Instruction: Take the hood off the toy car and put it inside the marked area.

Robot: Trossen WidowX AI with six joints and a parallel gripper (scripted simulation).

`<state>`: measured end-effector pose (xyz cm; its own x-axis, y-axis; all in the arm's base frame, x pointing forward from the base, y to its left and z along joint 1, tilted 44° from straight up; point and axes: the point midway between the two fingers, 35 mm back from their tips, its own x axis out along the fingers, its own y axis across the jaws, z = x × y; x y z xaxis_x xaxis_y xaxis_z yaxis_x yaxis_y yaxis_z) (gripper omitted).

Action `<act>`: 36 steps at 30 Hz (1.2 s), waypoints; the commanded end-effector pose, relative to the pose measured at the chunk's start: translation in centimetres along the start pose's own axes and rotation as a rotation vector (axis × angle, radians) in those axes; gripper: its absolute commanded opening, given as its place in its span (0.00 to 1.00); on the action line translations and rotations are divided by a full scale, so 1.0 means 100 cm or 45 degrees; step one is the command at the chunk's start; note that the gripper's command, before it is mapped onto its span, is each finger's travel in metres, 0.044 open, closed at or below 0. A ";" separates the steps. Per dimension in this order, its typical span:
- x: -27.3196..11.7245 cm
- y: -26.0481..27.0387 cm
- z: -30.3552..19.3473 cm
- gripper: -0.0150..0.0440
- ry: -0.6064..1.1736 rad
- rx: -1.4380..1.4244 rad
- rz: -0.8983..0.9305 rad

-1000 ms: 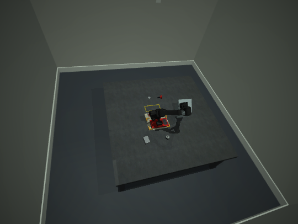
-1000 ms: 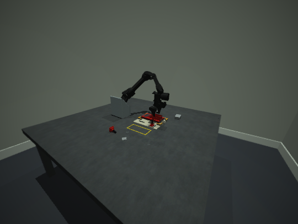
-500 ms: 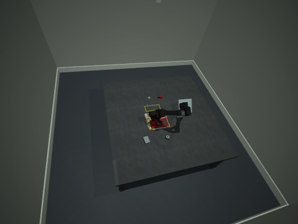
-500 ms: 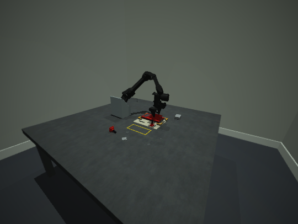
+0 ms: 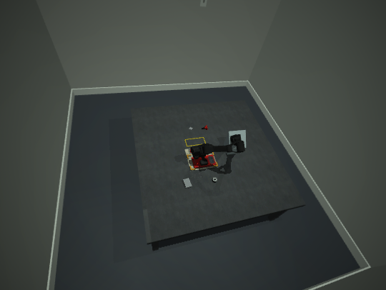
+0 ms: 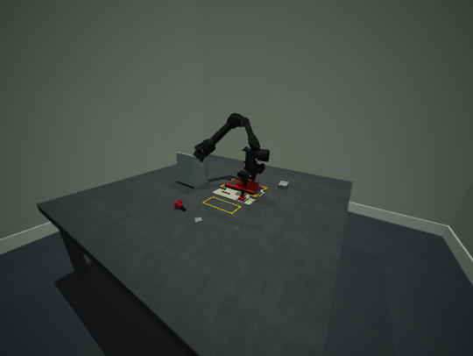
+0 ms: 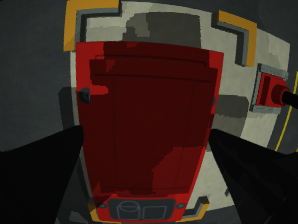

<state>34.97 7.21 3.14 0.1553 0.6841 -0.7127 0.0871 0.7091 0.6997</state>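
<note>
The red toy car [image 5: 209,165] [image 6: 255,190] [image 7: 81,165] sits on a pale board. Its hood [image 7: 140,110] is the broad red panel seen from above in the wrist view, in place on the car. The hood's exact edges are hard to tell in shadow. My gripper [image 6: 249,181] [image 7: 148,133] is open and empty, pointing down at the car. In the wrist view one finger shows at each side of the red body; whether they touch it cannot be told. The marked area [image 5: 194,138] [image 6: 219,208] [image 7: 286,116] is a yellow outline on the table beside the board.
The pale board [image 6: 219,191] [image 7: 165,9] has yellow corner brackets and a red block with a dark stem [image 6: 242,198] [image 7: 270,92] near the outline. A red part [image 5: 205,127] [image 6: 179,204], a grey box [image 5: 187,183] [image 6: 283,184] and a small ring [image 5: 214,179] lie around.
</note>
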 end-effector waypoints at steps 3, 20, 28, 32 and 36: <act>0.003 -0.001 -0.001 1.00 0.002 0.009 -0.001; 0.004 0.000 0.000 0.78 0.000 0.000 0.002; 0.002 0.000 0.000 0.49 0.000 0.000 0.001; 0.000 0.000 0.000 0.31 0.000 0.000 0.001; -0.003 0.000 0.000 0.25 0.000 0.001 0.001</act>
<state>34.93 7.11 3.19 0.1551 0.6850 -0.7119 0.0935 0.7072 0.7008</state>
